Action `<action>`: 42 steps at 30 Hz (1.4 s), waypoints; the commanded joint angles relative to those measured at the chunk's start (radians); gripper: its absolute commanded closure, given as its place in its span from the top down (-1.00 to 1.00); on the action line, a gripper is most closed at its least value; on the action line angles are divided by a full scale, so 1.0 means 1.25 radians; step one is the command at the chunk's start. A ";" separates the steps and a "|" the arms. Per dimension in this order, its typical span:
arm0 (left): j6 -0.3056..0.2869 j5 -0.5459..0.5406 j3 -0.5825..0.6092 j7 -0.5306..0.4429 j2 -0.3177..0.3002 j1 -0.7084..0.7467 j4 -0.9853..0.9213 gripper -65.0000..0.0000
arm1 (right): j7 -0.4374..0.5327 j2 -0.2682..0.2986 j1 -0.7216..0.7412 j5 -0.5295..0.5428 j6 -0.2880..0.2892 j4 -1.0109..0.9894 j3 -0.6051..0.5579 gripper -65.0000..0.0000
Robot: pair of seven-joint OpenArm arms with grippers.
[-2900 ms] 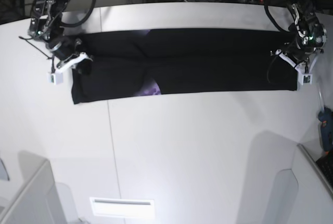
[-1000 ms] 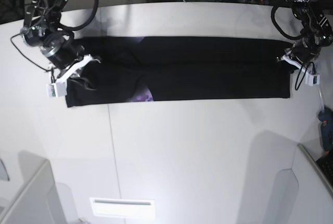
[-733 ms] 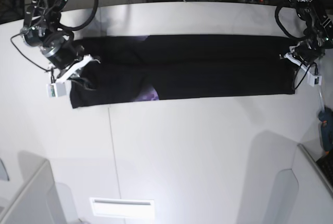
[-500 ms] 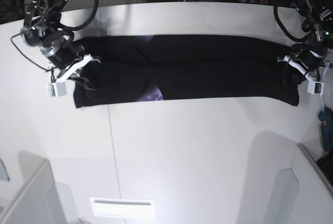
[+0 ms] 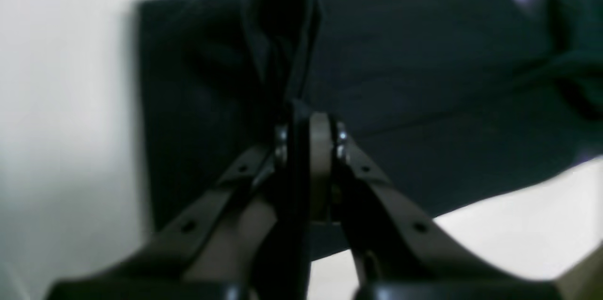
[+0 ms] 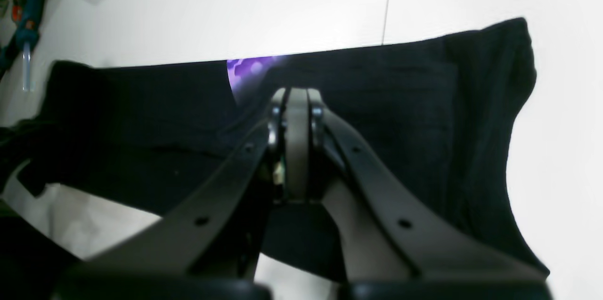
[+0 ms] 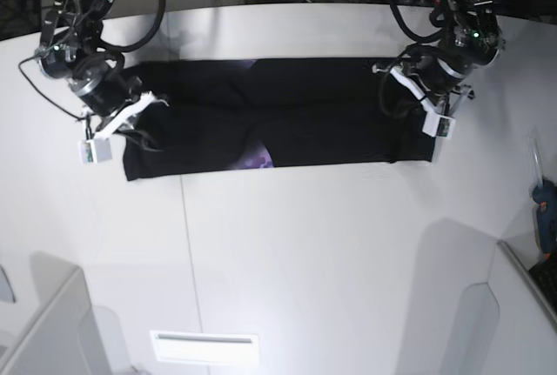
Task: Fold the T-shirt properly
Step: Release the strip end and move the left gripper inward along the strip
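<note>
From the base view I see the whole T-shirt [image 7: 278,114] as a long black band lying across the far part of the white table [image 7: 305,253], with a small purple patch showing at its near edge. My right wrist camera shows nearly all of it too, and both wrist cameras show my claws up close, which the overhead picture does not.

My left claw [image 5: 301,123] is pressed together on a pinch of black cloth that rises in a bunched fold above the tips, while the rest of the shirt lies flat on the table beyond; a bit of purple shows at the far upper corner. In the base view that claw [image 7: 416,88] sits over the shirt's end on the picture's right, the arm reaching in from the back edge and bent down toward the cloth.

My right claw [image 6: 289,102] is together too, its tips held up above the black fabric with the purple patch just beyond them; whether cloth sits between the tips I cannot tell. In the base view it [image 7: 130,114] is at the shirt's other end, the arm coming down from the back corner.
</note>
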 commanded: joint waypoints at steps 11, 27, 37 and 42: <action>0.085 -0.012 0.161 -0.018 0.036 -0.051 -0.017 -1.00 | 0.018 0.006 0.004 0.013 0.005 0.011 0.002 -1.00; 0.124 -0.017 0.220 -0.016 0.065 -0.094 -0.076 -1.00 | 0.018 0.006 0.004 0.013 0.001 0.011 0.002 -1.00; 0.124 -0.017 0.220 -0.016 0.068 -0.095 -0.077 -1.00 | 0.018 0.006 0.004 0.013 0.000 0.011 0.002 -1.00; 0.124 -0.017 0.221 -0.016 0.068 -0.095 -0.078 -1.00 | 0.018 0.006 0.004 0.013 0.000 0.011 0.002 -1.00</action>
